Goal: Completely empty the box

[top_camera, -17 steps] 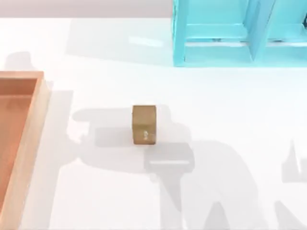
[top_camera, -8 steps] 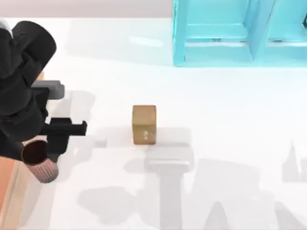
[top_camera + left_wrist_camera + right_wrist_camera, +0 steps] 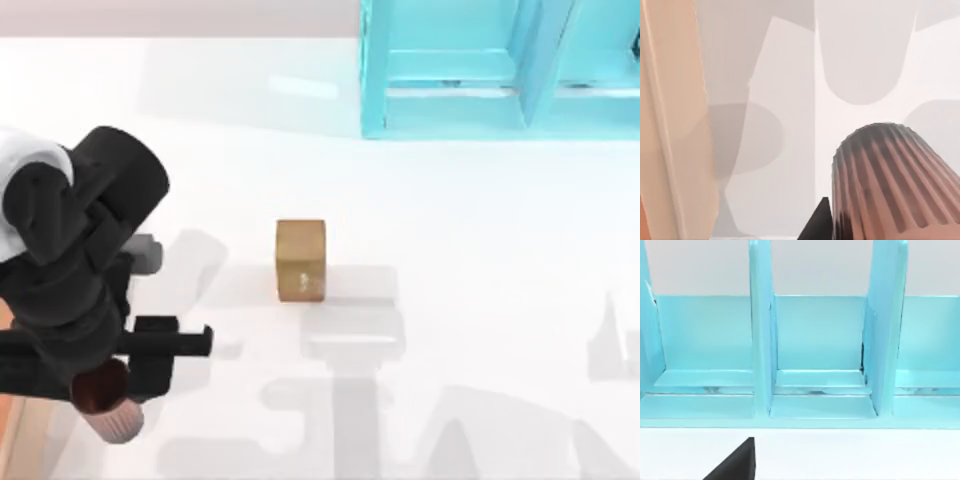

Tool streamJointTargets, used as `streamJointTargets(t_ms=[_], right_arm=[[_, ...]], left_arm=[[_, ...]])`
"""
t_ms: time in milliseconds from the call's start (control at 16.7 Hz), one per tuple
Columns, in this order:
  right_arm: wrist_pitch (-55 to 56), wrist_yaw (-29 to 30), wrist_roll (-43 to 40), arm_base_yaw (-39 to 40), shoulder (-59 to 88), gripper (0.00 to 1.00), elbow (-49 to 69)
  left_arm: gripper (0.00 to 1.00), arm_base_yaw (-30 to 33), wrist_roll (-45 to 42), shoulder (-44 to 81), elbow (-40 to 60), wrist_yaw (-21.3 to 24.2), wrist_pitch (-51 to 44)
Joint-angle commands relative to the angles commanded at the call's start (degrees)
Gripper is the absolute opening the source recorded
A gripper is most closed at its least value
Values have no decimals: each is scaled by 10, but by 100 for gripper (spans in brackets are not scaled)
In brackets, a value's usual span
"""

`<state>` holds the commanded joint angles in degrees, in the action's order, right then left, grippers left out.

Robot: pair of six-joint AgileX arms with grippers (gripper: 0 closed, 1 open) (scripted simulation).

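Observation:
The box (image 3: pixel 14 441) lies at the table's left edge, mostly covered by my left arm; a strip of its tan rim (image 3: pixel 675 100) runs along the left wrist view. My left gripper (image 3: pixel 108 388) is shut on a brown ribbed cup (image 3: pixel 112 408), which hangs just right of the box's rim, over the white table. The cup (image 3: pixel 892 185) looms large in the left wrist view. A black corner of my right gripper (image 3: pixel 735 465) faces the cyan shelf unit (image 3: pixel 815 355).
A small golden-brown cube (image 3: pixel 301 260) stands on the table mid-left, right of my left arm. The cyan shelf unit (image 3: pixel 500 70) stands at the back right. White table stretches across the middle and right.
My left arm came into view from the left with the ribbed cup and has carried it right and toward the front, past the box's rim. The cube has not moved.

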<state>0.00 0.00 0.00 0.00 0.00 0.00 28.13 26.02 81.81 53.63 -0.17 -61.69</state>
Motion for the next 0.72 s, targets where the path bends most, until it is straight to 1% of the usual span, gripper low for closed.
streamJointTargets(t_ms=[240,480,720], right_arm=[[0,0,0,0,0,100,0],[0,0,0,0,0,100,0],[0,0,0,0,0,100,0]], left_arm=[[0,2,-4,4,-3,4,8],[0,20,-10,20,-37,16,66],[0,4,-3,34,-74,4,109]])
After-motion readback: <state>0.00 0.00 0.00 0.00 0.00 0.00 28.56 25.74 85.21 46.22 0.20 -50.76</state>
